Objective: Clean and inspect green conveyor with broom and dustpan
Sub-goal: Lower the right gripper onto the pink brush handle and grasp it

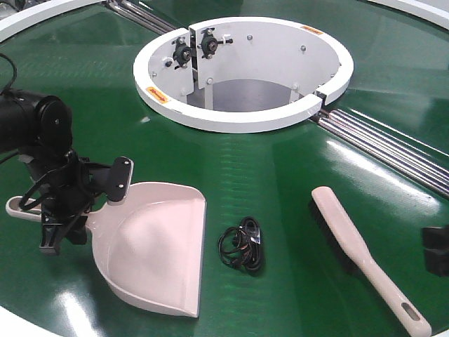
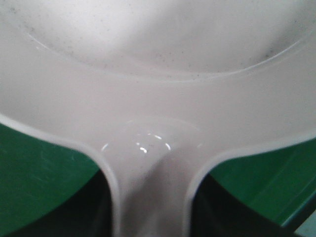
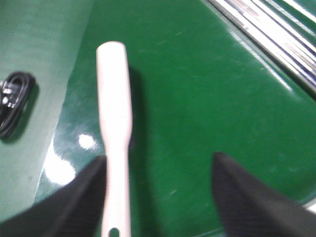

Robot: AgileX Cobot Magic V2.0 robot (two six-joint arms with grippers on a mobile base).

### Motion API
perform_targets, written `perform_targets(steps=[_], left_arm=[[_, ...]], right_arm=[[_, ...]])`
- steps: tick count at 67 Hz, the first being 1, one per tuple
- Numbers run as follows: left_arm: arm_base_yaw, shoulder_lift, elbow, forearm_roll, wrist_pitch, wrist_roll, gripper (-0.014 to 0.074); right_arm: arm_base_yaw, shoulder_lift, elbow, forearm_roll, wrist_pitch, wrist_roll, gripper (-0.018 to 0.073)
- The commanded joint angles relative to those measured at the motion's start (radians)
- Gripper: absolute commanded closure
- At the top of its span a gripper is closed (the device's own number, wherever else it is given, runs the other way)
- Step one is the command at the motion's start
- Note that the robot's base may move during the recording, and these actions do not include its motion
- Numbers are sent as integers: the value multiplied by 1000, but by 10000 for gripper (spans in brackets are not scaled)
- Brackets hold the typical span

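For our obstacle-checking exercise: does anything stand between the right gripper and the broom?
Nothing visible does. The broom lies on the green conveyor, its handle below the open jaws of the right gripper. The black cable coil lies aside, toward the dustpan.

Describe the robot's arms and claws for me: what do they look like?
The left arm is glossy black with a rounded drum-shaped joint, and thin black cables loop beside it. Its left claw is black and angular, with small silver screws. The right claw has two broad, matte dark wedge-shaped fingers.
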Motion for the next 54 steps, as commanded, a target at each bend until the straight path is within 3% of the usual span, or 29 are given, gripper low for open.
perform_targets(steps=[1, 17, 28, 54], left_arm=[[-4, -47, -28, -14, -9, -21, 604], [-4, -47, -28, -14, -9, -21, 604], [-4, -47, -28, -14, -9, -21, 604], [-4, -47, -28, -14, -9, -21, 603]], right_arm=[[35, 76, -71, -16, -18, -10, -16], [123, 322, -201, -22, 114, -11, -24], [124, 489, -275, -8, 195, -11, -22], [122, 749, -287, -4, 224, -29, -7]])
